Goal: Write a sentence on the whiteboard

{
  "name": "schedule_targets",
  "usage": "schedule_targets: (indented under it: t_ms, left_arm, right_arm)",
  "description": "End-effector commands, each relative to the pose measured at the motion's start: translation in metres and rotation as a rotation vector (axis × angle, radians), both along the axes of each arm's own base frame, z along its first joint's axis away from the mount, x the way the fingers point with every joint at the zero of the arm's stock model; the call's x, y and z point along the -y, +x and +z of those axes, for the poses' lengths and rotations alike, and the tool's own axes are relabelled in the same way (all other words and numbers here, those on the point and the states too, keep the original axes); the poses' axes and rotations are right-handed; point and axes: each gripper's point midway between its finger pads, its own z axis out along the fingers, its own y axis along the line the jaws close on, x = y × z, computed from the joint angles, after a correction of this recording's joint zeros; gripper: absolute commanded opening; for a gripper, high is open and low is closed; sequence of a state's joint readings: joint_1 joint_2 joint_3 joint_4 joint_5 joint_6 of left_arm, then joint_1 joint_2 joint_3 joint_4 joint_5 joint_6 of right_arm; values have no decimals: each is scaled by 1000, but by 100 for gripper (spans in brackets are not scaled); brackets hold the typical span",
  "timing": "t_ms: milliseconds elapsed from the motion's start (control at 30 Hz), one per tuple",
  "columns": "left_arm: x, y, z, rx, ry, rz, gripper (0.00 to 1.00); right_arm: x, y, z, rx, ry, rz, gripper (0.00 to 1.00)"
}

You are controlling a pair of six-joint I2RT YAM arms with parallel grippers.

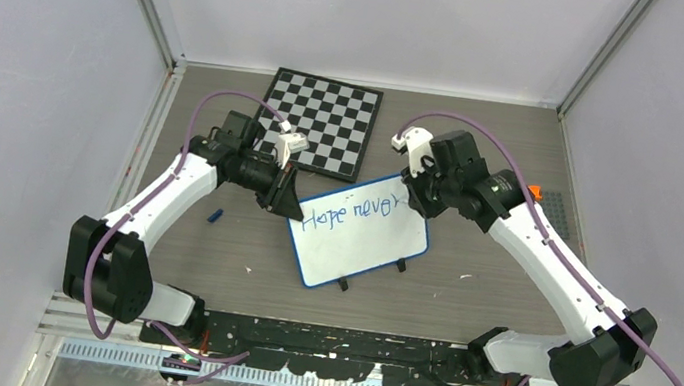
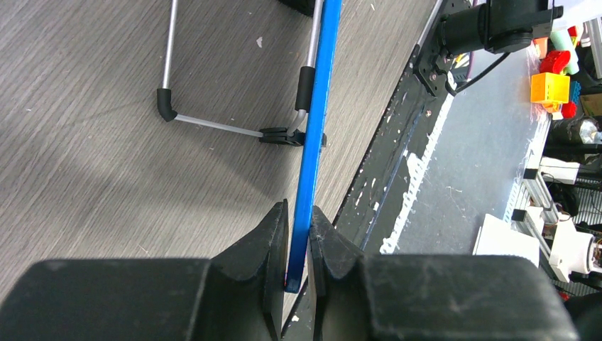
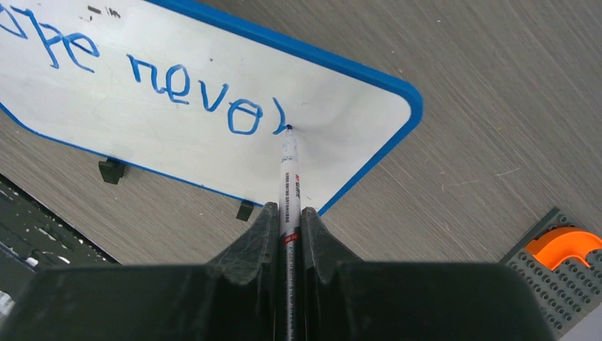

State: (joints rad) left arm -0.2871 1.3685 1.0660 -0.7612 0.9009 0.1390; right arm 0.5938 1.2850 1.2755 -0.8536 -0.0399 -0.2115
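The whiteboard [image 1: 361, 246], white with a blue rim and black feet, lies tilted in the middle of the table. Blue writing [image 1: 352, 215] on it reads "Hope never" in one line; the right wrist view shows it as "pe never" [image 3: 199, 96]. My left gripper [image 1: 291, 201] is shut on the board's left blue rim [image 2: 312, 142], seen edge-on in the left wrist view. My right gripper [image 1: 412, 203] is shut on a white marker [image 3: 289, 177]. Its blue tip [image 3: 289, 128] touches the board at the end of the "r".
A black-and-white chessboard [image 1: 323, 120] lies behind the whiteboard. A small blue cap-like piece [image 1: 215, 216] lies left of the board. An orange piece on a grey studded plate [image 1: 535, 192] sits at the right. The black table front rail [image 1: 338, 339] runs along the near edge.
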Motion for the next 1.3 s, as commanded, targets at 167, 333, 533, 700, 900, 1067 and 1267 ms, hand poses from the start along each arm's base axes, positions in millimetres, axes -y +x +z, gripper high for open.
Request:
schedule_targets:
  t_ms: [167, 333, 533, 700, 900, 1067, 1267]
  left_arm:
    - [3, 3, 14, 35, -19, -13, 17]
    - [4, 4, 16, 38, -22, -15, 17]
    - [3, -1, 22, 58, -28, -36, 26]
    - [2, -3, 21, 49, -25, -40, 31]
    - [2, -5, 19, 50, -26, -37, 31]
    - [2, -5, 17, 41, -28, -32, 30]
    - [4, -2, 17, 25, -32, -23, 28]
  right_arm:
    - [6, 19, 32, 103, 42, -44, 0]
    - [6, 4, 32, 63, 49, -5, 0]
    - [-9, -37, 50, -22, 169, 121, 0]
    - [-29, -56, 43, -85, 251, 178, 0]
    - [-60, -68, 30, -108, 289, 236, 0]
    - [-82, -77, 23, -84, 304, 291, 0]
    - [-102, -82, 7, -22, 244, 352, 0]
